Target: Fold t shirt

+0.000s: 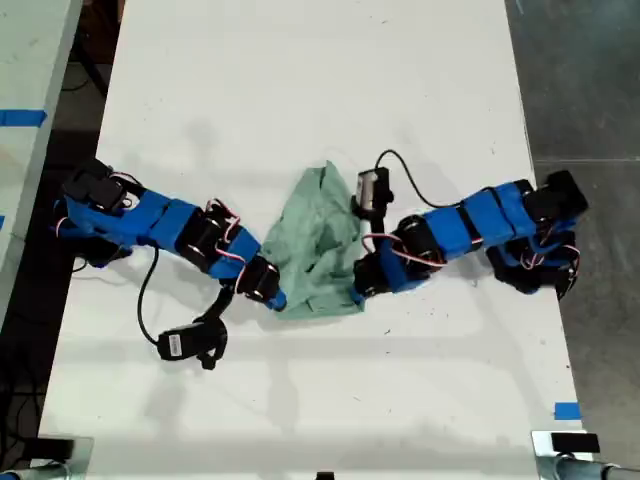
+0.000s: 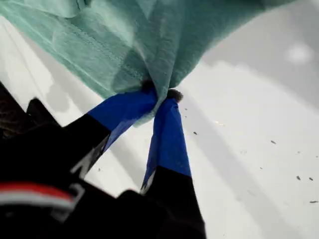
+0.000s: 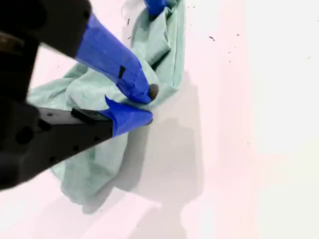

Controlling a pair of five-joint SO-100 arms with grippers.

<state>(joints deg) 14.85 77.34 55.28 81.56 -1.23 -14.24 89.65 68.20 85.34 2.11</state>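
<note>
- Nearest the lens: my first gripper point(image 2: 162, 94), jaws pinched tight on a gathered fold of the t shirt point(image 2: 149, 40), which hangs lifted off the table point(image 2: 259, 149).
- My second gripper point(image 3: 148, 104): jaws almost together at the cloth's edge. You cannot tell from this whether they grip it.
- T shirt: it lies crumpled mid-table in the exterior view point(image 1: 320, 245), between the two arms, with one blue tip at each near corner.
- Step in hand, as judged: taking hold of the corners and spreading them; no fold is made yet.
- Next move calls for: confirm the second grip, then draw the corners apart and lay the cloth flat.
- Count: one t shirt, two arms, two grippers, one table.
</note>
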